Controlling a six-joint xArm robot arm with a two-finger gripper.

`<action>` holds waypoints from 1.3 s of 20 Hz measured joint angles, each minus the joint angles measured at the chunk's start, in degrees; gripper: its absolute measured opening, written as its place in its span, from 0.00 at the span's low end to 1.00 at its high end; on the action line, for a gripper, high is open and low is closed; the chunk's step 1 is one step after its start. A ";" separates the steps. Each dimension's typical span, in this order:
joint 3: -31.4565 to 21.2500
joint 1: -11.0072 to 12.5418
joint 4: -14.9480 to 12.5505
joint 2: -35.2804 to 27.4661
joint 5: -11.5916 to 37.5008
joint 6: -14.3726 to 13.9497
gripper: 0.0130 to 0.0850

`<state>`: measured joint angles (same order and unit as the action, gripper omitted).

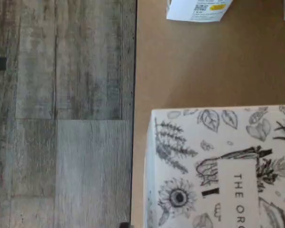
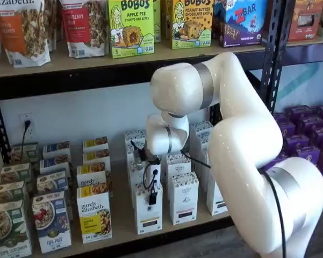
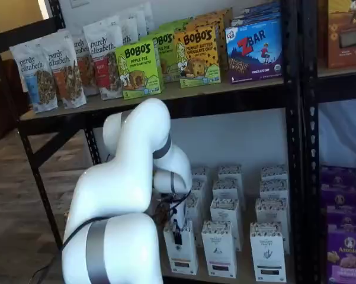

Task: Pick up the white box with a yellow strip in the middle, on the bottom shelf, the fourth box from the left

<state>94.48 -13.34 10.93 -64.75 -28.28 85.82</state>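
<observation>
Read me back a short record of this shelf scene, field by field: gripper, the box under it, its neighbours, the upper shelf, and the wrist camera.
gripper: black fingers hang in front of a carton's top; open or shut cannot be told
white carton: upright, front row of the bottom shelf; strip colour unclear
neighbours: purely elizabeth box on one side, second white carton on the other
upper shelf: Bobo's boxes, ZBar box
wrist view: botanical-print box top on a brown board

The arm [image 2: 247,140] has a glossy, smooth white plastic shell with grey bands. The bottom shelf [image 1: 189,66] is matt pale board in a black metal rack frame [image 3: 293,118], and the cartons [image 2: 184,196] look like matt printed cardboard.
</observation>
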 joint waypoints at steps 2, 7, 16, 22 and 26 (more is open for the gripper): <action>-0.02 0.02 -0.35 0.02 -0.10 -0.29 0.78; -0.08 -0.10 -1.20 0.00 -0.22 -1.14 0.78; -0.66 -0.12 -0.85 0.33 0.07 -0.82 0.78; -0.61 -0.05 -0.74 0.44 -0.49 -0.69 0.72; -0.75 -0.01 -0.74 0.55 -0.52 -0.65 0.56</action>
<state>93.73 -13.35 10.19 -64.19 -28.80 85.17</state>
